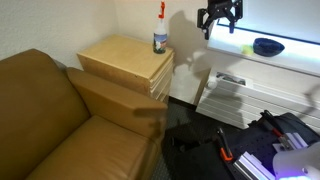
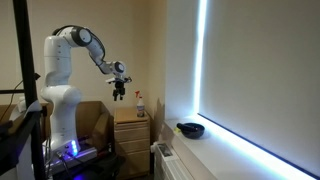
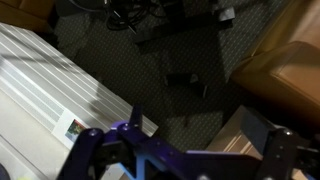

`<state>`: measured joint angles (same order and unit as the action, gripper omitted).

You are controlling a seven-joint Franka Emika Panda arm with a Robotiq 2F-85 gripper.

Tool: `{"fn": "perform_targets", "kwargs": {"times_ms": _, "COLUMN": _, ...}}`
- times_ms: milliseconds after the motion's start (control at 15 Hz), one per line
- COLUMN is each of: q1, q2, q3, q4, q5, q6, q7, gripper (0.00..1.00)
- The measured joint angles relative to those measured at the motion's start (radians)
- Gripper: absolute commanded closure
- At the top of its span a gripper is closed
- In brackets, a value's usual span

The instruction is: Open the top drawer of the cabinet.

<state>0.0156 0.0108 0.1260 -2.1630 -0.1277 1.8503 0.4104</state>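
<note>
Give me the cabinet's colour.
Light tan wood; the cabinet shows best in an exterior view.

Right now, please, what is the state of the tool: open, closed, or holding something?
Tool: open, holding nothing, up in the air, apart from the cabinet.

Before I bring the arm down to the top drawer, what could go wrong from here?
1. The bottle stands on the cabinet at the corner nearest the end effector, so a careless descent could tip it.
2. The top drawer shows no handle, so the open end effector may find nothing to grip and slip off.
3. The sofa arm sits right beside the cabinet, leaving little room on that side.
</note>
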Motion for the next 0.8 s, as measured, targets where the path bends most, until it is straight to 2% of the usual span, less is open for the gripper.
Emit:
{"fn": "perform_targets", "kwargs": {"times_ms": 400, "q1": 0.009, "q2": -0.002, "q3": -0.006, "q4": 0.033, "q5": 0.004, "q6": -0.002, "q7": 0.004, "gripper": 0.0}}
{"fn": "perform_targets", "kwargs": {"times_ms": 600, "q1": 0.005, "q2": 0.101, "q3": -0.049, "q4": 0.027, "q5": 0.053, "q6": 0.157, "q7": 0.002, "gripper": 0.0}}
{"fn": "perform_targets", "kwargs": {"times_ms": 800, "q1": 0.005, "q2": 0.245, "q3": -0.071, "q4": -0.028, "q5": 0.187, "q6": 0.386, "q7": -0.008, "gripper": 0.0}}
